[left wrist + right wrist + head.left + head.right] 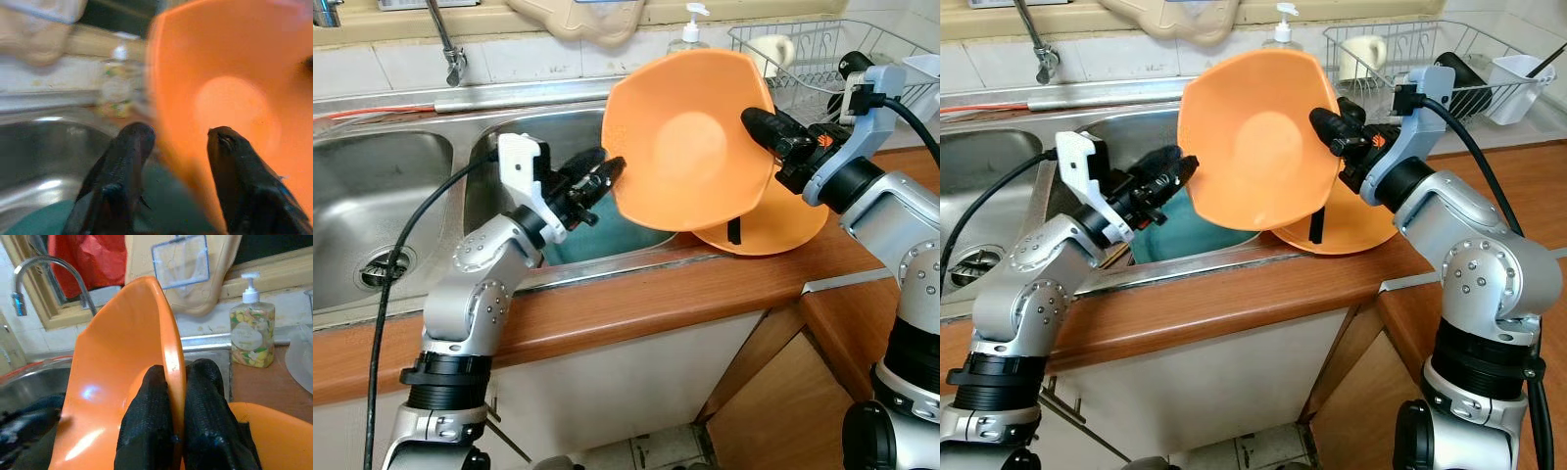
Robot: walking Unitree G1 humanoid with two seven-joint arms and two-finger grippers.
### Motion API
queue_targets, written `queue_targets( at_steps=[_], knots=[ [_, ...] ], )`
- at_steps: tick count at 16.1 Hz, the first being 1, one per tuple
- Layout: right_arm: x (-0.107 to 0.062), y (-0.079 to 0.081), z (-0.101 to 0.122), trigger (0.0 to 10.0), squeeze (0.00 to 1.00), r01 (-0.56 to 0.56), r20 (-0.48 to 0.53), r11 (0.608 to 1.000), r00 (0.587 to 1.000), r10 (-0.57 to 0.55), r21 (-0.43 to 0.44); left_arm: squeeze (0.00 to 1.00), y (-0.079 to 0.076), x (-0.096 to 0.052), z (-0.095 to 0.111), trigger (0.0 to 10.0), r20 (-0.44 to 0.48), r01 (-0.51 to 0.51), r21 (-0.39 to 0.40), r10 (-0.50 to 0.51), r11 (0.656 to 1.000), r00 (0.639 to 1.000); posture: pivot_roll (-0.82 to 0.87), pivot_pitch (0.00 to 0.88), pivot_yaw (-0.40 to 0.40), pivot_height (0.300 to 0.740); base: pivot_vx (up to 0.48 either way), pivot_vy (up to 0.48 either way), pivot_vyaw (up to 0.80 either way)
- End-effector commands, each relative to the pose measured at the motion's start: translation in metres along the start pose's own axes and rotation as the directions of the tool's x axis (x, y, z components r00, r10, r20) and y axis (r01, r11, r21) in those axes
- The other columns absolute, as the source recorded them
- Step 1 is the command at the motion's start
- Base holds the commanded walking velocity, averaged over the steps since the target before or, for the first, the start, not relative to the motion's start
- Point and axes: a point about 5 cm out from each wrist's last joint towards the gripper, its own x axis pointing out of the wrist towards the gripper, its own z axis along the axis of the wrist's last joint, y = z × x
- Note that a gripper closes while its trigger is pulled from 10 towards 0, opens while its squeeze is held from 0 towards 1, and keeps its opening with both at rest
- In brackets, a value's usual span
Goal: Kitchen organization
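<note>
The right arm reaches across the counter, elbow bent, its right gripper (pixel 168 431) pinched on the rim of a smooth, rounded-square orange bowl (pixel 690 147) held on edge above the steel sink (pixel 401 196). A second orange bowl (pixel 783 220) lies just beneath that gripper. The left gripper (pixel 178 161), fingers spread, straddles the tilted bowl's opposite rim without closing.

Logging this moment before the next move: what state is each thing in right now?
Upper orange bowl: lifted, tilted on edge, rim pinched by right gripper.
Lower orange bowl: resting on the counter.
Left gripper: fingers open at the raised bowl's other rim.
Soap bottle: upright.
Drying rack: holds a mug.
</note>
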Motion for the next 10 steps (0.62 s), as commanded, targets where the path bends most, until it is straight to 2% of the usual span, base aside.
queue_targets(
  at_steps=[1, 2, 3, 6, 8, 9, 10],
  knots=[
    [-0.002, 0.009, 0.014, 0.0, 0.00, -0.048, 0.082, 0.998, 0.995, 0.050, -0.030, 0.95, 0.006, -0.003, -0.003, 10.0, -0.012, -0.040, 0.014, 0.040, 0.999, 0.999, -0.05, 0.000, 0.034, 0.740, 0.000, 0.000, 0.00],
    [-0.002, 0.010, 0.014, 0.0, 0.00, -0.050, 0.083, 0.998, 0.995, 0.053, -0.031, 0.35, 0.006, -0.002, -0.003, 10.0, -0.009, -0.043, 0.016, 0.043, 0.999, 0.999, -0.05, 0.000, 0.035, 0.740, 0.000, 0.000, 0.00],
    [-0.002, 0.012, 0.014, 0.0, 0.00, -0.060, 0.088, 0.998, 0.994, 0.062, -0.028, 0.00, 0.006, -0.001, -0.004, 10.0, -0.018, -0.039, 0.009, 0.039, 0.999, 0.999, -0.05, 0.000, 0.038, 0.740, 0.000, 0.000, 0.00],
    [-0.003, 0.018, 0.015, 0.0, 0.00, -0.101, 0.097, 0.995, 0.990, 0.103, -0.019, 0.00, -0.003, -0.001, -0.014, 10.0, -0.050, 0.037, -0.076, -0.041, 0.996, 0.998, -0.05, 0.000, 0.039, 0.740, 0.000, 0.000, 0.00],
    [-0.004, 0.020, 0.013, 0.0, 0.00, -0.119, 0.090, 0.993, 0.989, 0.120, -0.020, 0.00, -0.011, -0.002, -0.016, 10.0, -0.036, 0.098, -0.170, -0.106, 0.980, 0.994, -0.05, 0.000, 0.040, 0.740, 0.000, 0.000, 0.00],
    [-0.004, 0.021, 0.011, 0.0, 0.00, -0.123, 0.081, 0.992, 0.989, 0.125, -0.027, 0.00, -0.015, -0.003, -0.015, 8.9, -0.023, 0.142, -0.219, -0.150, 0.965, 0.988, -0.05, 0.000, 0.041, 0.740, 0.000, 0.000, 0.00],
    [-0.004, 0.022, 0.010, 0.0, 0.00, -0.126, 0.073, 0.992, 0.989, 0.128, -0.030, 0.00, -0.017, -0.005, -0.015, 6.0, -0.012, 0.165, -0.246, -0.173, 0.955, 0.985, -0.05, 0.000, 0.041, 0.740, 0.000, 0.000, 0.00]
  ],
)
